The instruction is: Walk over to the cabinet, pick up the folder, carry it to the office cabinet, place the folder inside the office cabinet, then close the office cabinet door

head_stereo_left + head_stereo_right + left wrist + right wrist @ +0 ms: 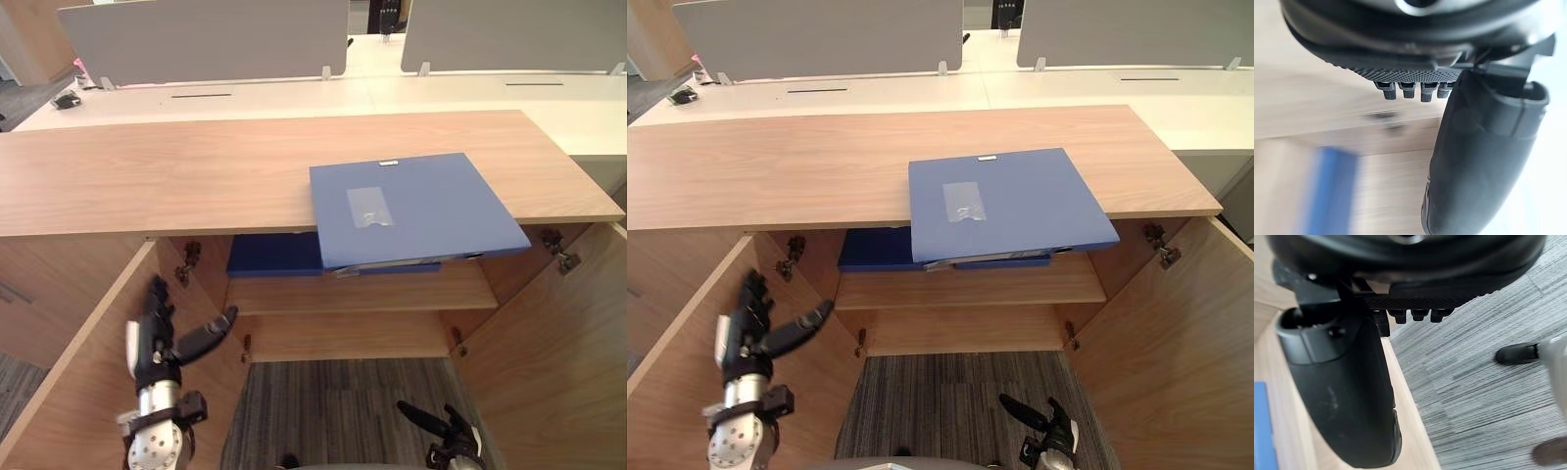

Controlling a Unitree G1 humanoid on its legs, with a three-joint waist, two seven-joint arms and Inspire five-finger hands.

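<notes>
nearest, the left hand (157,338) is raised beside the open left door (88,362) with its fingers straight and thumb spread, grasping nothing; the right hand (446,431) hangs low over the carpet, also released and empty. beyond them the shelf (392,292) carries a dark blue binder (274,255). above it the folder (411,211) lies flat on the cabinet top (176,171), its near edge overhanging the front lip. to lift it well, use that overhang: slide fingers under the jutting edge, thumb on the cover, ideally a hand at each side so it stays level. its long axis seems to run left to right, turned slightly off square, the spine probably at the near edge. behind stands a pale desk (294,93) with grey dividers (206,39).
</notes>
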